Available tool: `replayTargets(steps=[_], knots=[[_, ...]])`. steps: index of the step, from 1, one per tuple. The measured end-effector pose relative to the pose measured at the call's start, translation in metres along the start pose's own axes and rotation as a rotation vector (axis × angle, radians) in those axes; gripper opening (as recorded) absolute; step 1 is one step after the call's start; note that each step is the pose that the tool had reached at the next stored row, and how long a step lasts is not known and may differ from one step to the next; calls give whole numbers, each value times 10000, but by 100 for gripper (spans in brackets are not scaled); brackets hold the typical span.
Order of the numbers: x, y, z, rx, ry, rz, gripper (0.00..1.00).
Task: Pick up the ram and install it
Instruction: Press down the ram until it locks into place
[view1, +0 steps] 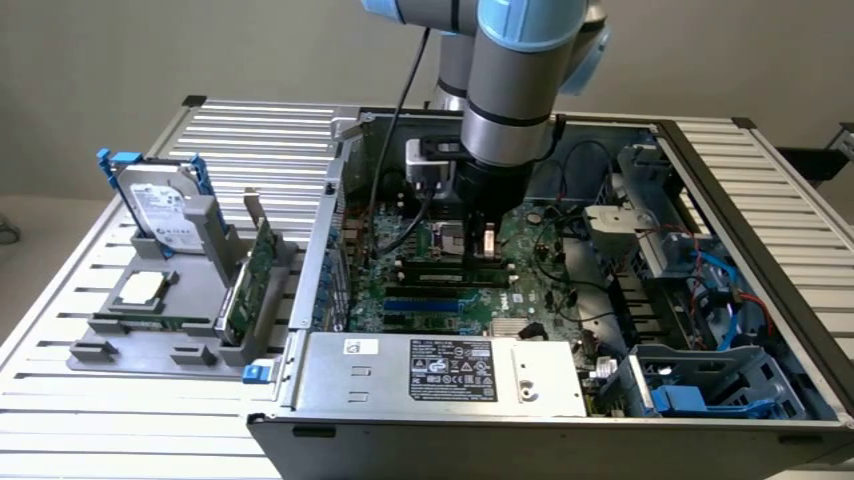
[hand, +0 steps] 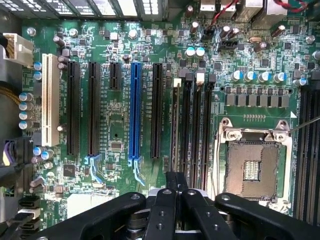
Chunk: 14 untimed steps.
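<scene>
The ram (view1: 454, 267) is a long thin green stick standing edge-on in a black memory slot on the motherboard (view1: 534, 290), inside the open computer case. In the wrist view the ram (hand: 175, 130) shows as a narrow pale line in the slot closest to the black expansion slots. My gripper (view1: 489, 250) hangs straight down over that slot, low above the board. Its black fingers (hand: 167, 200) are pressed together, and the gripper (hand: 175, 176) meets the near end of the ram's line. I cannot tell whether the fingertips touch the stick.
The empty CPU socket (hand: 252, 167) lies beside the memory slots, and a blue expansion slot (hand: 134, 115) lies on the other side. A grey tray (view1: 134, 350) outside the case holds a silver hard drive with blue handles (view1: 167, 210), a green card (view1: 254, 275) and a chip (view1: 140, 290). The power supply (view1: 441, 370) closes the case's near side.
</scene>
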<state>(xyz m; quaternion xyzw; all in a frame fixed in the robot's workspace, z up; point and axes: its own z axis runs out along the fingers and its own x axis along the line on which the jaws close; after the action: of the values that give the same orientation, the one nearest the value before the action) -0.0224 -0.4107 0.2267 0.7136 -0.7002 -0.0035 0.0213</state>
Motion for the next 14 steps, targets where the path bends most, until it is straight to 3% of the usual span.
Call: replayTargets(steps=[3, 6, 9, 14], knots=[[0, 0, 27, 46, 64, 4, 11], [-5, -4, -14, 69, 43, 0, 11], [3, 5, -151, 33, 62, 2, 11], [5, 24, -218, -50, 62, -1, 11]])
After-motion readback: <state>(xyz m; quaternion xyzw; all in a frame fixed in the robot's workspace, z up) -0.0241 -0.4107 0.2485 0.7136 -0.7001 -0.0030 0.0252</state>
